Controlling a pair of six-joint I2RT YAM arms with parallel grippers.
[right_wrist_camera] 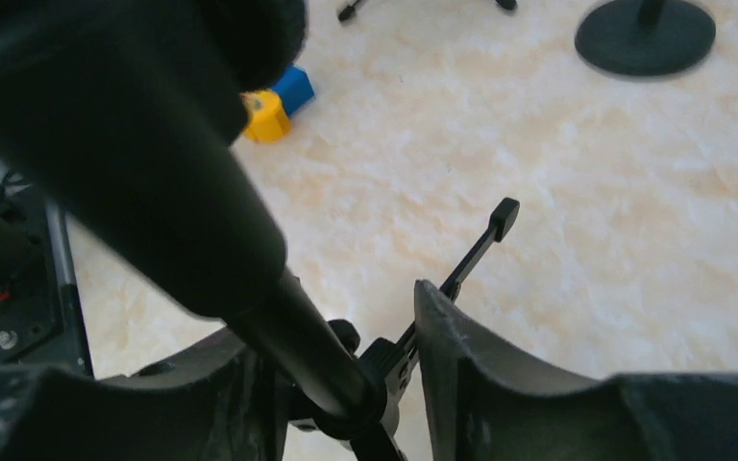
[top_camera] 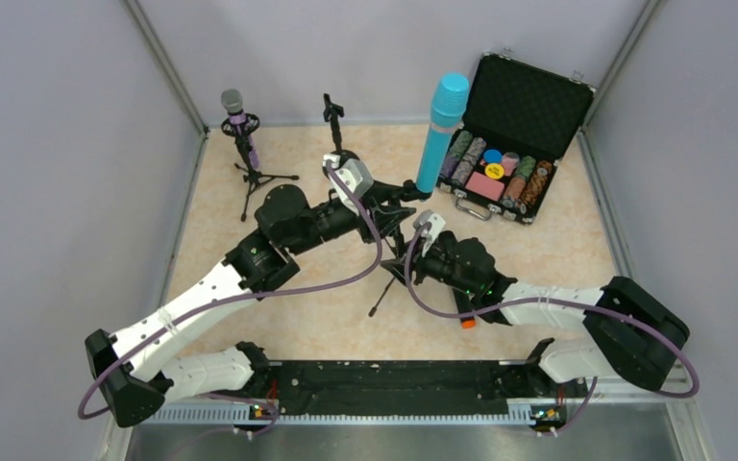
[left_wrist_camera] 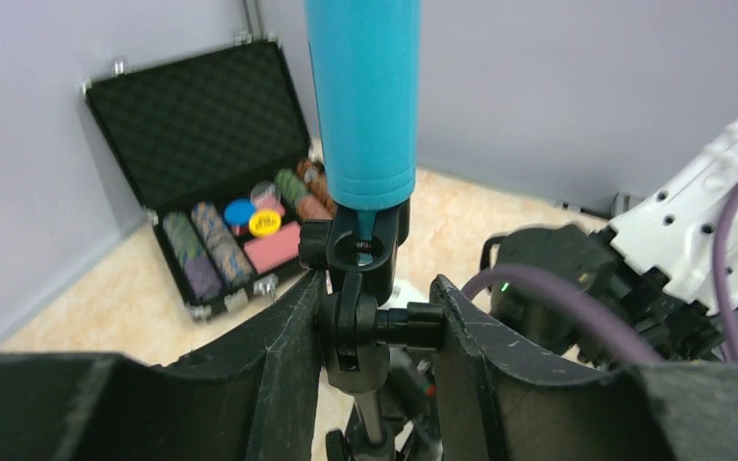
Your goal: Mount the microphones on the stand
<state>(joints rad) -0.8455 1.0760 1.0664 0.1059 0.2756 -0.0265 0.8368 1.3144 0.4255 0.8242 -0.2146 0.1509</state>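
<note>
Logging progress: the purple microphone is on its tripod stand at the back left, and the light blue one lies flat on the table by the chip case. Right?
Not flat: the light blue microphone stands upright in a stand's clip by the chip case, as the left wrist view shows. The rest is right.

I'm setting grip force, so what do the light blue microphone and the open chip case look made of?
Light blue microphone: likely plastic with a smooth matte finish, going by its even colour and soft sheen. Chip case: probably aluminium-framed, given the silvery edges and corners. Its lid lining looks like black egg-crate foam, dimpled all over.
</note>
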